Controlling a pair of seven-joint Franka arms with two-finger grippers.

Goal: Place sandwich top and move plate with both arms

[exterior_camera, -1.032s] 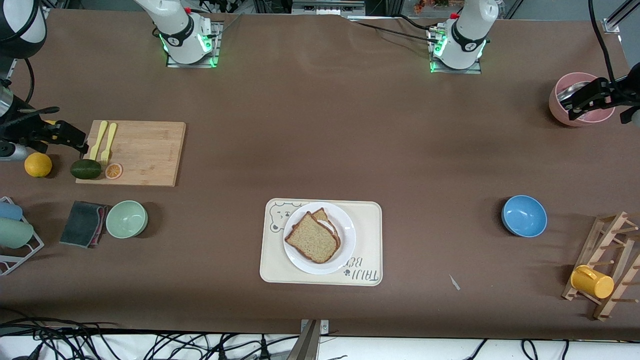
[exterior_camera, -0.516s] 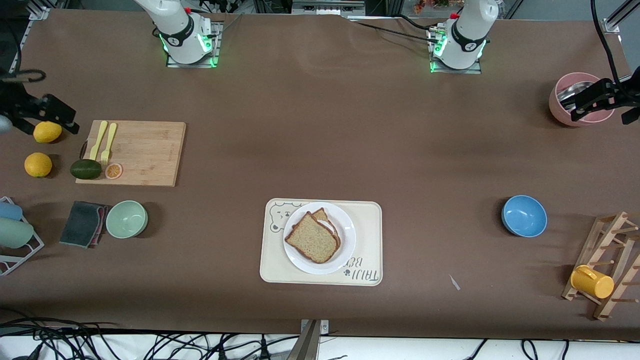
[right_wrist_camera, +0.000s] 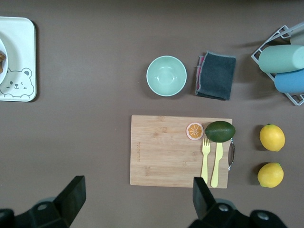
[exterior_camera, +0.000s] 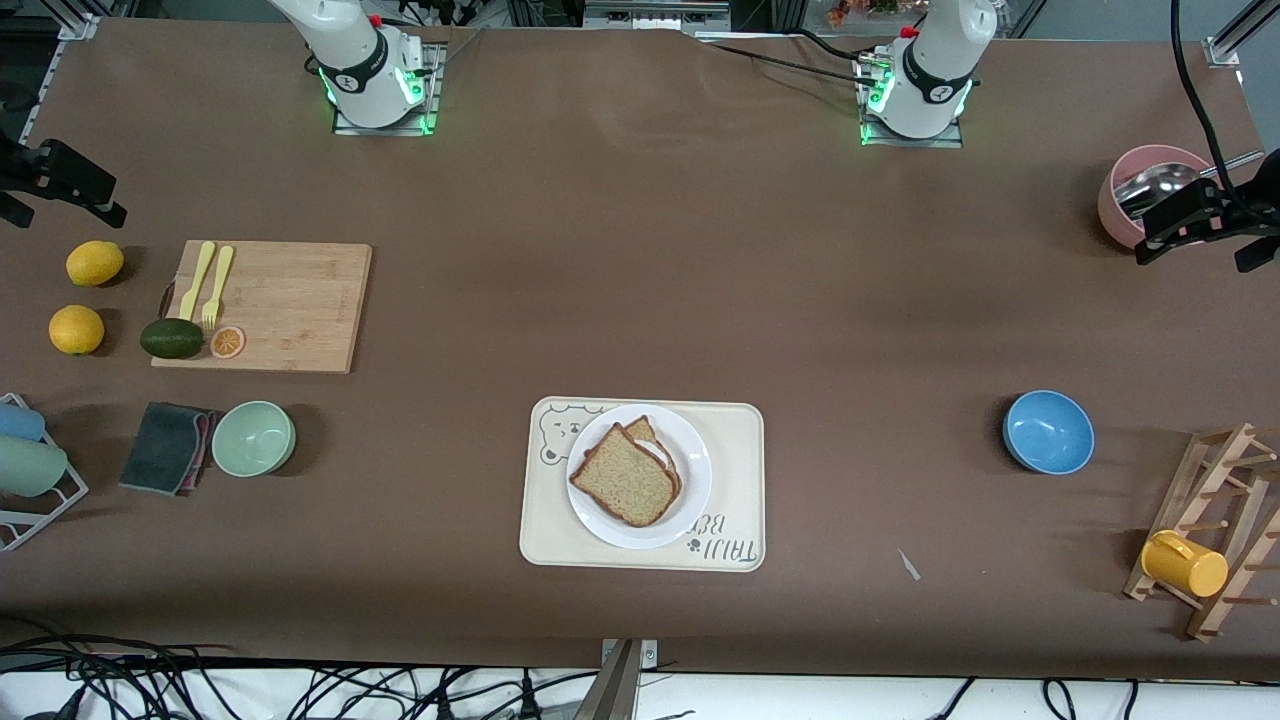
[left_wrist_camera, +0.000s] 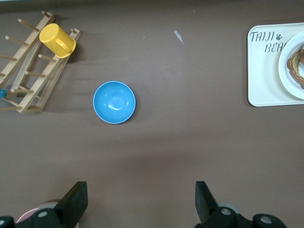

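The sandwich top [exterior_camera: 622, 478], a light tan speckled slice, lies on a darker slice [exterior_camera: 646, 434] on the white plate [exterior_camera: 696, 480]. The plate sits on the cream bear-printed tray [exterior_camera: 740, 470]. Plate and tray also show at the edge of the left wrist view, plate [left_wrist_camera: 290, 71] and tray [left_wrist_camera: 266, 71]. My right gripper [exterior_camera: 62, 185] is open and empty, up over the table edge at the right arm's end; its view shows the open fingers [right_wrist_camera: 137, 197]. My left gripper [exterior_camera: 1196, 226] is open and empty beside the pink bowl, its fingers wide apart [left_wrist_camera: 141, 199].
A cutting board [exterior_camera: 270, 305] holds a knife, a fork, an avocado [exterior_camera: 171, 338] and an orange slice. Two lemons [exterior_camera: 94, 262], a green bowl [exterior_camera: 253, 438], a dark cloth and a cup rack stand at the right arm's end. A blue bowl [exterior_camera: 1048, 431], a pink bowl [exterior_camera: 1120, 205] and a mug rack [exterior_camera: 1215, 540] stand at the left arm's end.
My right gripper has swung from beside the cutting board toward the table edge, uncovering the second lemon. My left gripper has shifted slightly off the pink bowl. The sandwich and plate have not moved.
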